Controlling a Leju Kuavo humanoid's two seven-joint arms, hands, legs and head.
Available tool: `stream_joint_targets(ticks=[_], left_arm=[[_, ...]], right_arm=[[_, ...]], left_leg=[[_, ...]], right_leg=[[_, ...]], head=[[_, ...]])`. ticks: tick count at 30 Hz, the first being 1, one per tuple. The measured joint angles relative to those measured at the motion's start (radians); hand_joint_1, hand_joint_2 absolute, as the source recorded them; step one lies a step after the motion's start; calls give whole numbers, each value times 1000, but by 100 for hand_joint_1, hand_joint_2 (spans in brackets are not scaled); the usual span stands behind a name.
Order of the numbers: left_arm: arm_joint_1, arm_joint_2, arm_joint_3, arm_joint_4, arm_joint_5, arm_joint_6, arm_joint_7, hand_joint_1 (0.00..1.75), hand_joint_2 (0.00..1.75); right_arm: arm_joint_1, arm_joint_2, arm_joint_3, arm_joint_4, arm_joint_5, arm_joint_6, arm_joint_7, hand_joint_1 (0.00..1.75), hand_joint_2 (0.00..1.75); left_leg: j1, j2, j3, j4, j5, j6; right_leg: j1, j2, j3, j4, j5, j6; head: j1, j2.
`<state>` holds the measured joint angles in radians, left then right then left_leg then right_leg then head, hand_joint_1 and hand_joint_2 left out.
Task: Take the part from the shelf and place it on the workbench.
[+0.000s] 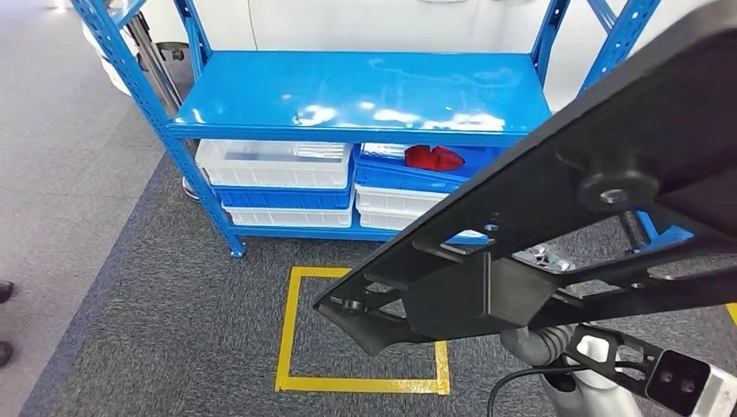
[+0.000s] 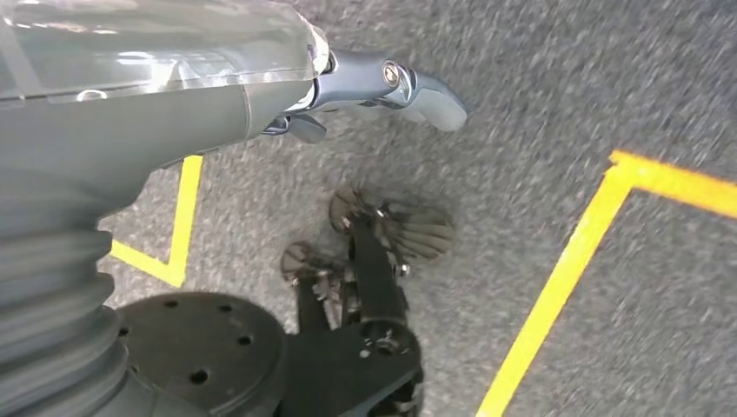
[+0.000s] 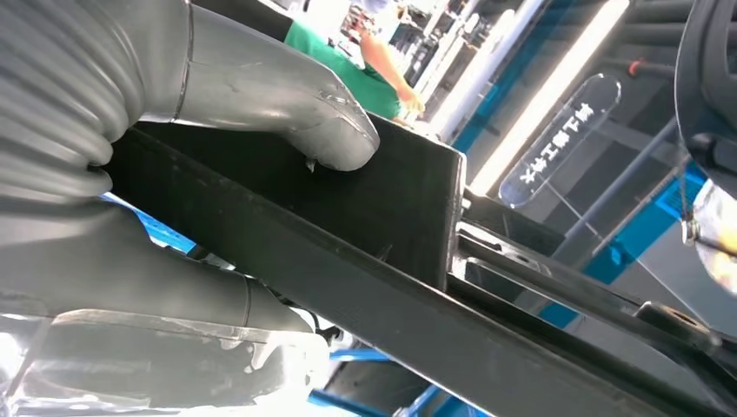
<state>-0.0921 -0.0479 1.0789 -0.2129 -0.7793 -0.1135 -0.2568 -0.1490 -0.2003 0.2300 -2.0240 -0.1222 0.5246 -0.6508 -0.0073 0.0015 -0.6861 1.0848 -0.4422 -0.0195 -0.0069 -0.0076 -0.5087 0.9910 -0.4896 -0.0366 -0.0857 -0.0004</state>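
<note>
A large black frame-like part (image 1: 539, 217) fills the right side of the head view, slanting from low centre up to the top right, close to the camera. My right hand (image 3: 217, 104) grips it: the thick grey thumb (image 3: 335, 139) presses on a flat black face of the part (image 3: 348, 261), with the other fingers hidden under it. In the head view the right wrist (image 1: 556, 347) shows just below the part. My left hand (image 2: 382, 87) hangs over the grey carpet with its fingers stretched out and nothing in them.
The blue shelf (image 1: 361, 87) stands ahead, its top board bare. Below it are white bins (image 1: 274, 163) and a blue bin holding a red item (image 1: 434, 158). A yellow taped square (image 1: 291, 330) marks the carpet. A person's shoes (image 1: 4, 291) are at the left edge.
</note>
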Motion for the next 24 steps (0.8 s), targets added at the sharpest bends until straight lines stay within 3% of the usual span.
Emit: stream_joint_targets(ticks=[2,3,4,7,11,13,15,16,18,20,21,22,24], left_arm=[[0,-2,1,0,4,2,-1,0,175],[0,-2,2,0,6,4,-1,0,175],[0,-2,3,0,7,6,-1,0,175],[0,-2,6,0,11,10,-1,0,175],[0,-2,6,0,11,10,-1,0,175],[-1,-2,7,0,11,12,-1,0,175],[-2,-4,10,0,11,18,-2,0,175],[-3,-7,13,0,11,24,-3,0,175],[-2,-11,18,0,12,40,-9,0,175],[0,-13,22,0,10,56,-19,0,175],[1,-15,23,0,8,64,-24,0,175],[2,-17,23,0,6,71,-28,0,175],[3,-21,24,0,1,79,-34,0,175]], right_arm=[[-1,0,6,6,-2,3,0,175,175],[-1,0,8,9,-3,6,0,175,175],[-2,0,10,12,-3,9,0,175,175],[-4,0,11,19,-4,13,0,175,175],[-4,0,11,19,-4,13,0,175,175],[-8,0,11,21,-4,15,0,175,175],[-18,0,11,26,-3,16,0,175,175],[-22,0,12,29,-2,16,0,175,175],[-26,1,13,36,-1,15,0,175,175],[-23,1,13,41,0,15,0,175,175],[-21,1,13,44,1,16,0,175,175],[-19,1,13,46,2,17,0,175,175],[-17,1,13,47,6,18,0,175,175]], left_leg=[[5,0,-38,131,-88,-11],[7,0,-46,183,-102,-14],[8,0,-39,203,-96,-15],[9,0,9,164,-53,-14],[9,0,18,152,-48,-13],[7,-1,99,35,-40,-7],[4,-2,180,-97,-29,16],[2,-2,184,-115,-25,29],[1,1,171,-123,-5,52],[-2,2,157,-119,2,55],[-3,4,151,-115,4,55],[-3,7,147,-111,4,54],[-4,14,141,-100,2,51]], right_leg=[[1,0,-25,1,20,-2],[2,0,-37,2,29,-1],[3,0,-49,3,37,1],[3,-1,-67,5,50,4],[3,-1,-68,5,51,5],[4,-1,-73,5,58,9],[4,0,-83,15,62,24],[3,1,-96,40,46,33],[0,3,-146,156,-22,47],[-1,3,-195,281,-77,50],[-1,3,-198,300,-78,51],[-1,2,-177,272,-59,50],[2,-22,-96,135,-4,43]], head=[[0,0],[0,0],[0,0],[0,0],[0,0],[0,0],[0,0],[0,0],[0,0],[0,0],[0,0],[0,0],[0,0]])
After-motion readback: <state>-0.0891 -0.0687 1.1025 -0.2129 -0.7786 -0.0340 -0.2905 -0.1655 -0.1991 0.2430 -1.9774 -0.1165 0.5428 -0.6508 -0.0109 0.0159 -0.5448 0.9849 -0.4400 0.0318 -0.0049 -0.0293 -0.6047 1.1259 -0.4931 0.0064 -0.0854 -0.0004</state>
